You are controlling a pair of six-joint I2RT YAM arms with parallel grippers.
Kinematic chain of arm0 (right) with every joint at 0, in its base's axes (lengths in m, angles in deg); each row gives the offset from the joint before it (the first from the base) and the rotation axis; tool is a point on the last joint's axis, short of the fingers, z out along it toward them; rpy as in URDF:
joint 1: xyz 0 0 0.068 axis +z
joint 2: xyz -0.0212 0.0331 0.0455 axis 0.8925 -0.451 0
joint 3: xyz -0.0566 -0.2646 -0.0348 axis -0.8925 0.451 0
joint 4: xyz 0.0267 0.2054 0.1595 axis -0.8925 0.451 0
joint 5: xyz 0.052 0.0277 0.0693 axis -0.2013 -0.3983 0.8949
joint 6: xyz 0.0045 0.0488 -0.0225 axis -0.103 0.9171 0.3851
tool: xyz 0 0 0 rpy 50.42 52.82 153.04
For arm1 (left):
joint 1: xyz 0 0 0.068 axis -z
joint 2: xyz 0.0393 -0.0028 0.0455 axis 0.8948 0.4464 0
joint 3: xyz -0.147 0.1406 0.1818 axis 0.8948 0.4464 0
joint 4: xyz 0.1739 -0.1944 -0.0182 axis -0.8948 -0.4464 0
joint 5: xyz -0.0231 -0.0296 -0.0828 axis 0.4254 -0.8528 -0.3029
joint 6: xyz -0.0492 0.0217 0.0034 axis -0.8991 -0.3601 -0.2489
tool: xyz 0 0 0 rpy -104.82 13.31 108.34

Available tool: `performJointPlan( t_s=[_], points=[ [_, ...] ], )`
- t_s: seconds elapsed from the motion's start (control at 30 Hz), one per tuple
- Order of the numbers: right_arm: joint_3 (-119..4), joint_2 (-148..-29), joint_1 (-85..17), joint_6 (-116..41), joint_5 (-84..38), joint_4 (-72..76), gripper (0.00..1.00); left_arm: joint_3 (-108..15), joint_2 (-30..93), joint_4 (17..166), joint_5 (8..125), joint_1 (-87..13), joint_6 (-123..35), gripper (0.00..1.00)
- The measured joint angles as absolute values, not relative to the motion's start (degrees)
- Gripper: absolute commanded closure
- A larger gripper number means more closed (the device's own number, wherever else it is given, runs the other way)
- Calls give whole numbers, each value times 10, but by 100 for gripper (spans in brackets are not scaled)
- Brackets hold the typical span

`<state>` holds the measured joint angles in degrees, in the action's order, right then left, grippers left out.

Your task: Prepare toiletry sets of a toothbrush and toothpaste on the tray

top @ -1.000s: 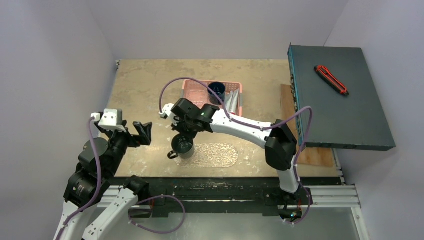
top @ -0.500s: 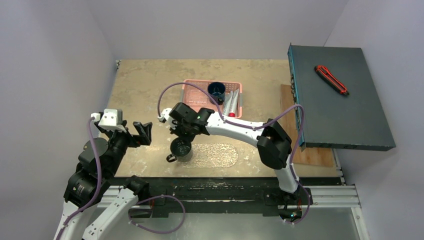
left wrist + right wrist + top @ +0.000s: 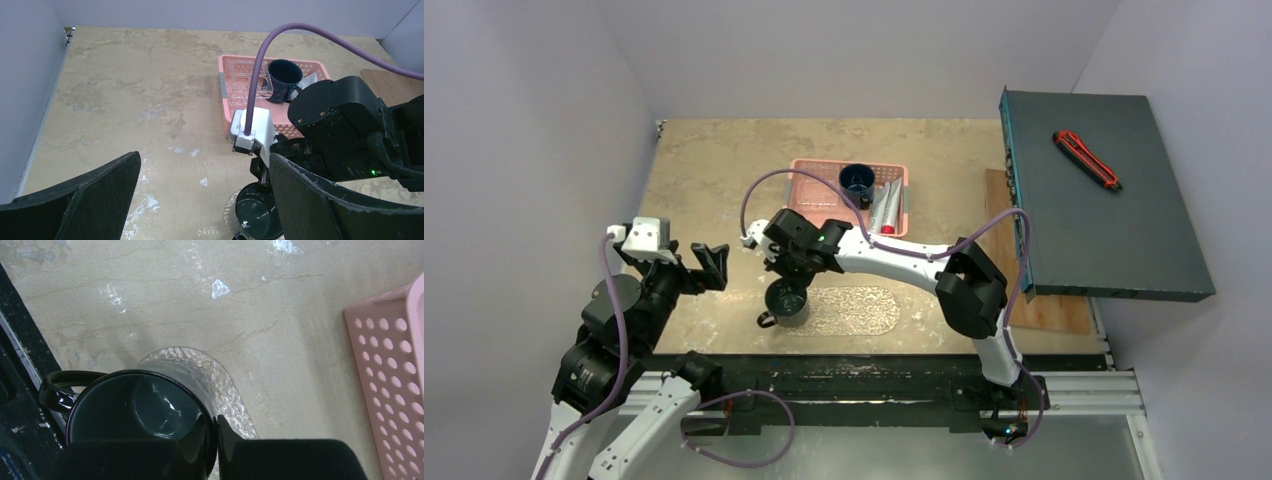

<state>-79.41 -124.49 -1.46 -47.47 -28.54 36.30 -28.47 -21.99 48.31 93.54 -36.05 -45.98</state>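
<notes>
My right gripper (image 3: 795, 281) is shut on the rim of a dark mug (image 3: 786, 299), one finger inside and one outside. In the right wrist view the mug (image 3: 135, 415) is upright at the left end of the clear embossed tray (image 3: 226, 390), my gripper (image 3: 216, 436) at its right rim. The tray (image 3: 859, 311) lies at the table's near middle. Silver-grey tubes (image 3: 886, 205) lie in the pink basket (image 3: 819, 195) beside a second dark mug (image 3: 857, 180). I cannot make out the brushes. My left gripper (image 3: 710, 264) is open and empty, left of the mug (image 3: 257, 212).
A dark box (image 3: 1104, 190) with a red-black utility knife (image 3: 1086, 160) overhangs the table's right side, above a wooden board (image 3: 1054, 310). The right arm (image 3: 345, 130) stretches across between basket (image 3: 240, 82) and tray.
My right gripper has moved slightly down and toward the near edge with the mug, uncovering the tubes in the basket. The left arm has not moved.
</notes>
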Motion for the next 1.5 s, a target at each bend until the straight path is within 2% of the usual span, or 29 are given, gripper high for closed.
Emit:
performJointPlan(
  t_s=[0.5,0.6,0.67,0.8,1.03,1.07,1.1,1.5],
  points=[
    [-781,-1245,-12,-467,-277,348,100,-285,-217,483,934,-360,-460,0],
    [-779,-1245,-12,-466,-278,346,89,-285,-217,483,933,-360,-460,0],
    [-778,-1245,-12,-463,-278,343,77,-285,-217,483,933,-360,-460,0],
    [-772,-1245,-12,-454,-277,331,64,-285,-217,483,932,-360,-460,0],
    [-756,-1243,-10,-453,-282,321,64,-285,-216,483,931,-361,-460,0],
    [-755,-1243,-10,-453,-284,321,57,-285,-215,483,930,-361,-460,0],
    [-755,-1241,-10,-453,-288,321,56,-285,-215,483,930,-361,-460,0],
    [-800,-1185,-18,-375,-391,350,55,-285,-212,483,922,-361,-460,0]
  ],
)
